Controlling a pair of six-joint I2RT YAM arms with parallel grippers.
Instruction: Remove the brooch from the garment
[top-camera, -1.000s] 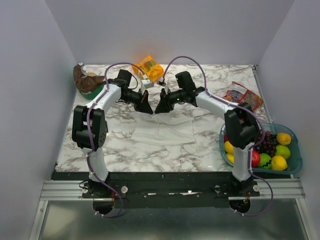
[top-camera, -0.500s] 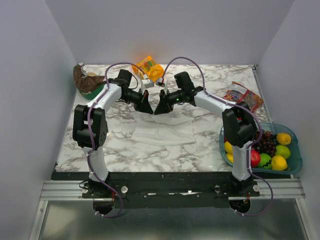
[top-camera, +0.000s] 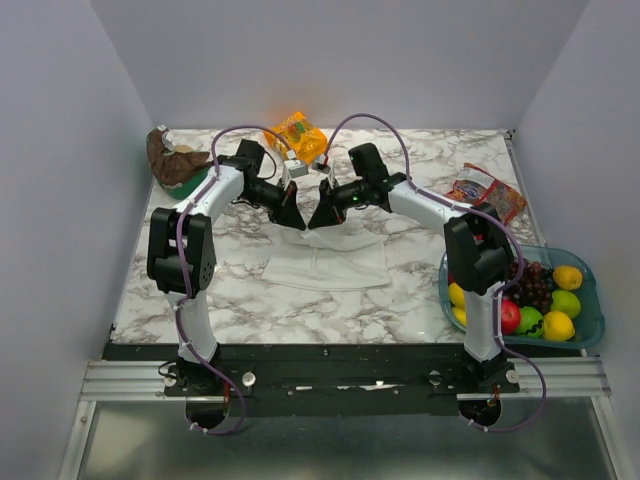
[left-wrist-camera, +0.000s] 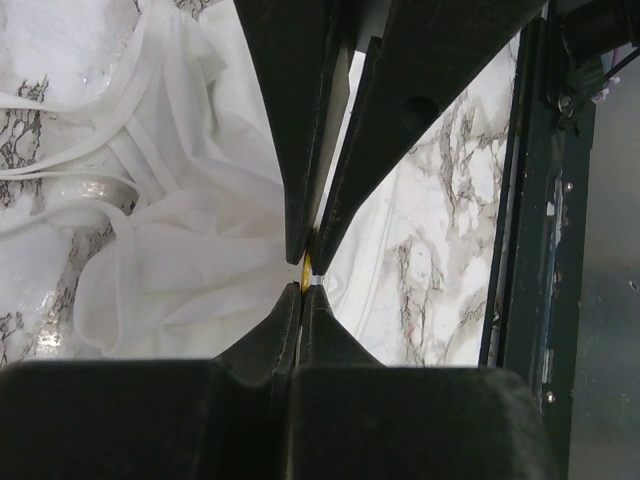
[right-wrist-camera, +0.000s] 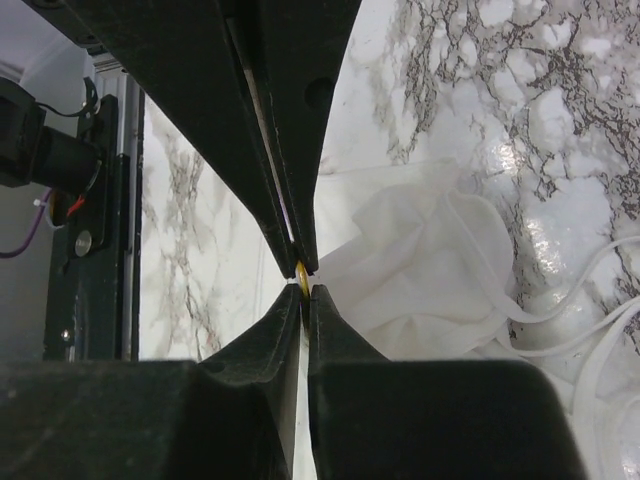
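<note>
Two grippers meet tip to tip over the far edge of the garment (top-camera: 330, 262), which lies a little rumpled on the marble table (top-camera: 240, 290). Between the meeting tips we see only a thin gold sliver. This is the brooch (right-wrist-camera: 301, 270), edge-on, sitting at the cloth just where both sets of fingers converge.

The left gripper (left-wrist-camera: 301, 296) is pressed fully together. Whether it nips the cloth beside the pin or the brooch's own rim is hidden by the fingers. The right gripper (right-wrist-camera: 303, 293) shows its jaws drawn almost together, with a hairline slit between them and the gold at their very tips. We cannot tell whether it truly clamps the disc.

We judge the brooch light, hard and smooth, so it may slip out of a pinch taken on its rim. A hold across the flat faces, seated well into the pads, looks safer. The garment is thin, soft and very light, and it will lift and stretch with any pull. One gripper should therefore pin the fabric right beside the brooch while the other draws it straight away. A sharp tug risks snagging the weave.
</note>
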